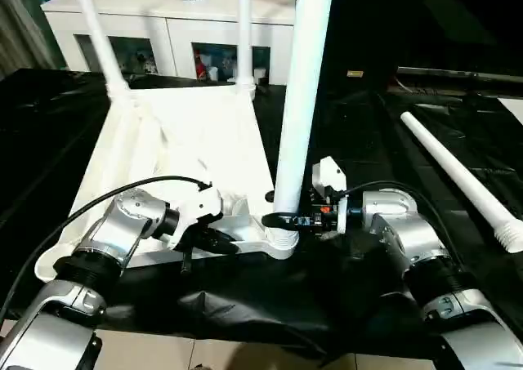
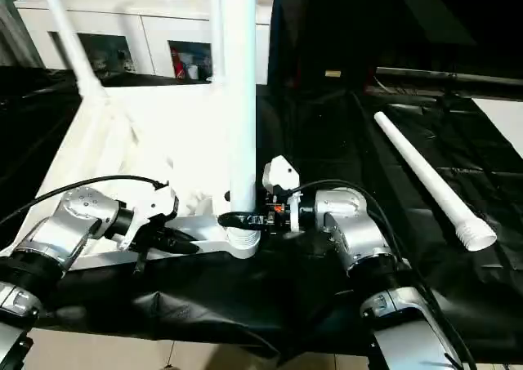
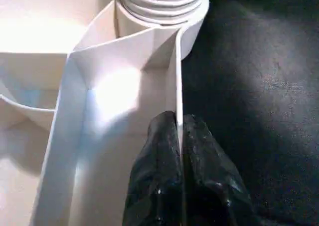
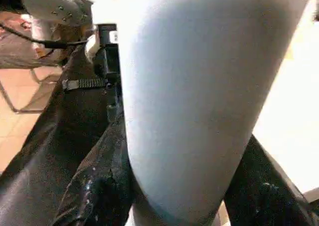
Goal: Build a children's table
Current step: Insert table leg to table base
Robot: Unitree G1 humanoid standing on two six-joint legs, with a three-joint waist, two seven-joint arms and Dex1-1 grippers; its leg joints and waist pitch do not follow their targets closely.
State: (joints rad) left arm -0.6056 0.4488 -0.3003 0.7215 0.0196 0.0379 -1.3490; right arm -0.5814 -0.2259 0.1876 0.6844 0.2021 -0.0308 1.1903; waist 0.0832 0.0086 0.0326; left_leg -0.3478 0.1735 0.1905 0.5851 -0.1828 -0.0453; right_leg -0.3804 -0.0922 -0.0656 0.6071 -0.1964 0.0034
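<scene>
Looking down past our two silver arms, we see the white table top (image 1: 204,133) lying upside down on the black cloth (image 1: 359,288), with its ribs facing up. We will place things by that table top. Two legs (image 1: 98,31) stand up at its far corners, close to the white cabinet (image 1: 176,27). A third leg (image 1: 301,100) stands in the near corner socket (image 1: 279,241) on our right side. The fourth leg (image 1: 462,178) lies flat on the cloth, well apart from the table top, off to our right. Our left gripper (image 3: 178,131) is pinched almost fully closed on the thin near rim of the table top, one finger on each side of it. Our right gripper (image 1: 282,220) is about half open, and its black fingers (image 4: 94,186) wrap around the bottom of the third leg just above the socket. We think the plastic is light and hollow, and also stiff. It looks smooth, so it may slip in the fingers. The thin rim could bend if we squeeze too hard, so a soft pinch near a rib is best. A long leg can tip, so we think it is best held low, close to the socket, where our fingers are now. The loose leg would be best picked up near its ridged end (image 1: 511,238).
</scene>
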